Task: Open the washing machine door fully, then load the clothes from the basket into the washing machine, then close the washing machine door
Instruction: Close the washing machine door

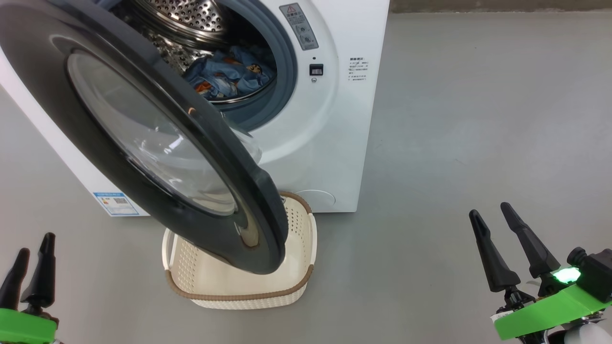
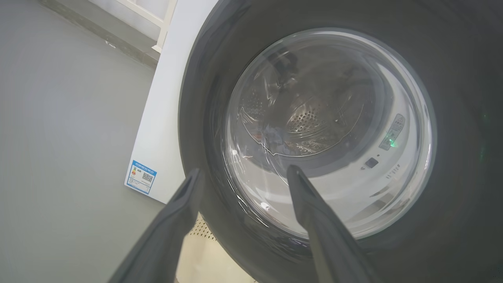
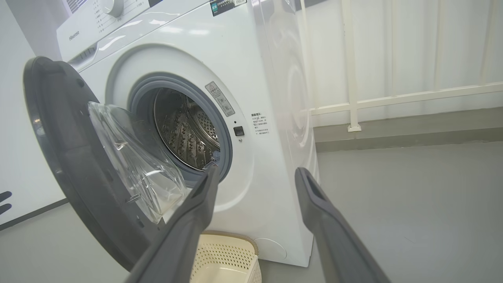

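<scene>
Washing machine [image 1: 334,119]: stands on the grey floor [image 1: 478,119], front opening exposed. The steel drum [image 1: 191,19] and grey gasket [image 1: 284,71] can be seen past the door's edge.

Washing machine door [image 1: 148,138]: partly open, hinged on the robot's left side and swung outward at an angle to the cabinet front. Its free lower edge overhangs the basket. The glass porthole bulges toward the drum.

Clothes [image 1: 229,76]: light-blue printed fabric lying inside the drum, at its lower front, just behind the gasket lip.

Basket [image 1: 239,296]: on the floor directly before the machine, just beside its base and partly hidden under the door. The part of its bottom that shows is bare cream plastic.

Energy sticker [image 1: 114,203]: on the lower corner of the cabinet at the robot's left.

Left pincer [image 1: 34,244]: low at the robot's left, well apart from the door, fingers spread and holding nothing. From its wrist it faces the outer side of the porthole.

Right pincer [image 1: 490,210]: low at the robot's right over bare floor, fingers spread and holding nothing, well clear of machine and basket.
</scene>
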